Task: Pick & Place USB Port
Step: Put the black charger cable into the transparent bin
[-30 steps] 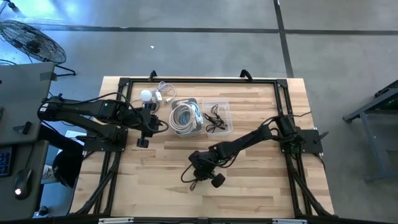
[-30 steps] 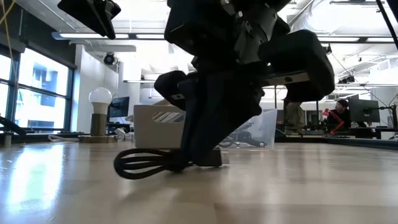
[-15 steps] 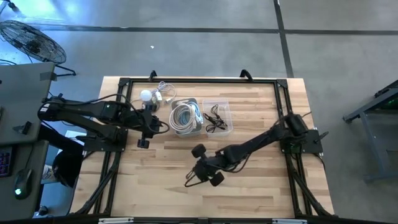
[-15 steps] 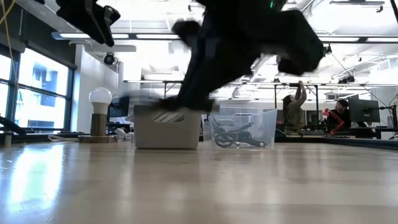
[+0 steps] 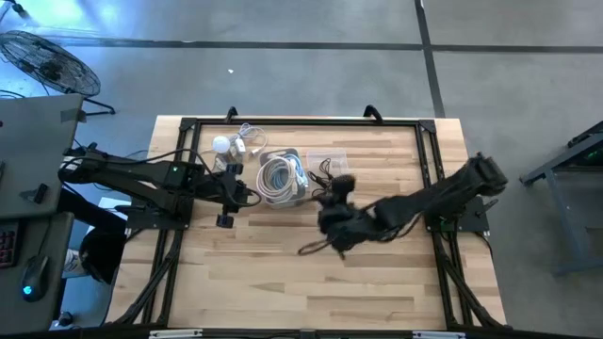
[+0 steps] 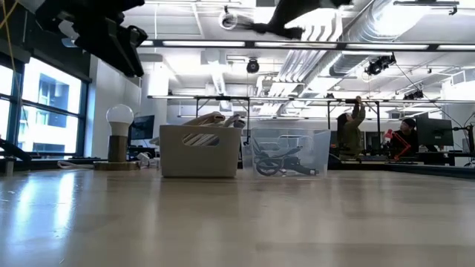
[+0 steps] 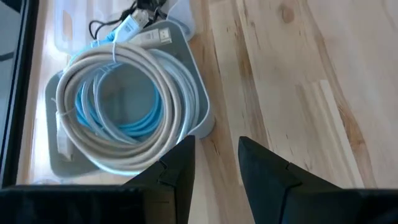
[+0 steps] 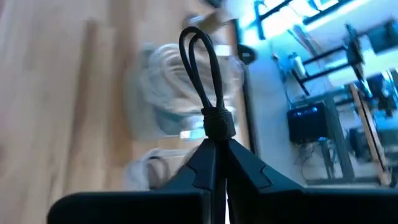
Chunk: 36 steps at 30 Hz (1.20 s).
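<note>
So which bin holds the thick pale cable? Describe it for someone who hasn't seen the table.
Start at the wooden table and look along its far edge, where two bins sit side by side. It is the opaque white bin, nearer the lamp; unlike the clear bin of thin black cords, it holds a fat pale coiled cable and a light blue one.

environment: open-plan robotics lab or workshop. indicators: polished concrete floor (image 5: pixel 311 85) around a butcher-block table (image 5: pixel 377 282) with a black frame; exposed ceiling ducts (image 6: pixel 386 22) and strip lights (image 6: pixel 223 46); monitors (image 6: pixel 434 133) on benches at the rear; a person (image 6: pixel 349 132) standing there; a floor fan (image 5: pixel 47 61) beside a desk.
</note>
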Available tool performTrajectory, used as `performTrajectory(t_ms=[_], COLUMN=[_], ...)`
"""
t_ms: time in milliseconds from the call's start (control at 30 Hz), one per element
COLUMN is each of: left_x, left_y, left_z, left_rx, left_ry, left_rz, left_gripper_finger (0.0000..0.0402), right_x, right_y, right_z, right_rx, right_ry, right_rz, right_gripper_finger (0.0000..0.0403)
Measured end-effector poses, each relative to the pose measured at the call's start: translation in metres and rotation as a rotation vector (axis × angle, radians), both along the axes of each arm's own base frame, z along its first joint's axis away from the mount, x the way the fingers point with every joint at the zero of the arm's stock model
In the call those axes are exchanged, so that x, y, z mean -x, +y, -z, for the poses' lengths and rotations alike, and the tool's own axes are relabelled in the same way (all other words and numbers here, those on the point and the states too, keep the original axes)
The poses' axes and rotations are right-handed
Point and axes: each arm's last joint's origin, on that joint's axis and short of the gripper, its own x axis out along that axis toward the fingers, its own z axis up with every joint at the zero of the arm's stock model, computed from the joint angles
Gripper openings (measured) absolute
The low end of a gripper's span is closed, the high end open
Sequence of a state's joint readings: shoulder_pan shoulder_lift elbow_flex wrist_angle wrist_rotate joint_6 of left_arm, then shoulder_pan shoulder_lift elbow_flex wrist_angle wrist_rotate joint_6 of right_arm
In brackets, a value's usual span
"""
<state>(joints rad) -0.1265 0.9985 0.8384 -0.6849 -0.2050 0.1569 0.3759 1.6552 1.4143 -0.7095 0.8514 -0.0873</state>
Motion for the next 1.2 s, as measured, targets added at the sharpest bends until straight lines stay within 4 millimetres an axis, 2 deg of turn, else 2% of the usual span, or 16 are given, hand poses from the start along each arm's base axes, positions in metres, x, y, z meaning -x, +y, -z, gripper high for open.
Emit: performTrajectory(t_ms=[233, 333, 433, 567, 700, 933, 1200], left_x=[-0.006, -0.007, -0.008, -0.008, -0.008, -0.008, -0.009], left_y=[-0.001, -0.001, -0.001, 0.000, 0.000, 0.000, -0.002], left_z=[0.008, 0.010, 0.010, 0.010, 0.010, 0.010, 0.012], left_rx=[-0.012, -0.019, -0.024, -0.032, -0.034, -0.028, -0.006], left_ry=[-0.069, -0.090, -0.100, -0.101, -0.101, -0.096, -0.086], left_rz=[0.022, 0.031, 0.029, 0.017, 0.015, 0.020, 0.040], left_gripper_finger=[0.0119, 0.0119, 0.0119, 0.0119, 0.0119, 0.0119, 0.0119], right_x=[0.026, 0.031, 0.030, 0.024, 0.016, 0.008, 0.012], right_y=[-0.048, -0.074, -0.100, -0.125, -0.137, -0.132, -0.125], right_z=[-0.049, -0.059, -0.058, -0.042, -0.019, 0.013, 0.047], right_rx=[-0.130, -0.196, -0.300, -0.397, -0.528, -0.641, -0.699], right_ry=[-0.186, -0.263, -0.321, -0.341, -0.328, -0.306, -0.309], right_rz=[0.148, 0.261, 0.373, 0.513, 0.570, 0.640, 0.690], right_gripper_finger=[0.0012, 0.0012, 0.0012, 0.0012, 0.0010, 0.0010, 0.0010])
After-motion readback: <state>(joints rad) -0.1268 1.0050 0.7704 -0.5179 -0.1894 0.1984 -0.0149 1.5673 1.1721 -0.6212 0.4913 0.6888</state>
